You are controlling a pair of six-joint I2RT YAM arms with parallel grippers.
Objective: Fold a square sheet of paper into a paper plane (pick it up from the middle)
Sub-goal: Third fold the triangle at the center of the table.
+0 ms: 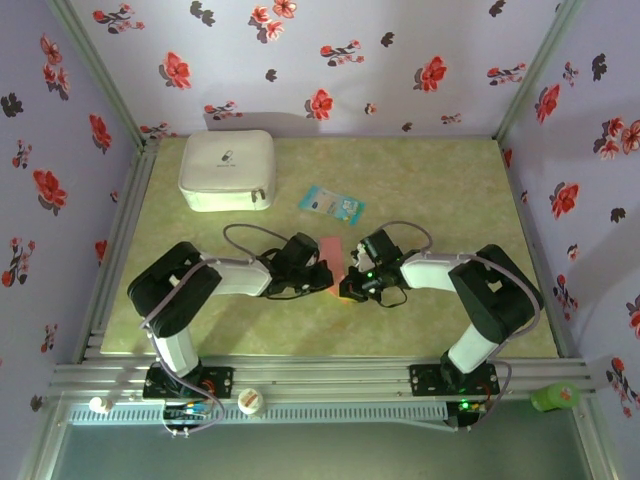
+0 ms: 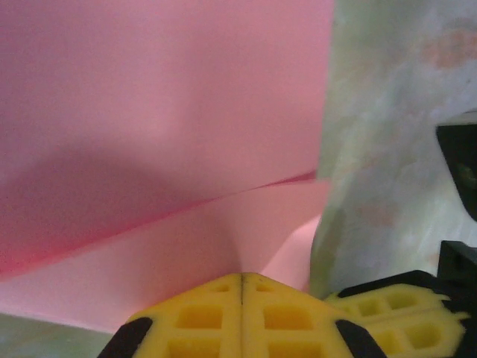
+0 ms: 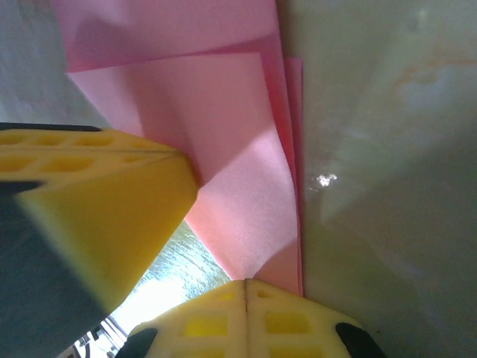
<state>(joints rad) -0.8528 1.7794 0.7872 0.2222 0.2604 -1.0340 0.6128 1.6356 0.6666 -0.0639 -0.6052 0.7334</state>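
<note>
1. Sitting by the far left corner of the table (image 1: 450,180), the white case (image 1: 227,170) lies well apart from the work and plays no part in it.
2. Next comes the left gripper (image 1: 320,272), reaching in toward the middle of the table, nearer the front edge than the far one. In its wrist view the yellow fingertips of the left gripper (image 2: 241,277) are pressed together with no gap, and the pink paper runs right down into them, so it looks clamped on the sheet's edge.
3. Between the two arms is the square sheet of paper (image 1: 333,252), just in front of the small light-blue packet (image 1: 331,204) and not touching it. Up close the square sheet of paper (image 2: 164,112) shows a sharp crease across it. From the other wrist the square sheet of paper (image 3: 223,112) shows several overlapping layers and a slanted flap.
4. On the right, the right gripper (image 1: 350,285) meets the sheet from the opposite side. Its fingertips (image 3: 246,283) are also closed tight, apparently pinching the lower edge of the layered paper.
5. Judging progress: the sheet is picked up and some early folds are in, but nothing wing-like has taken shape, so most of the folding seems left.
</note>
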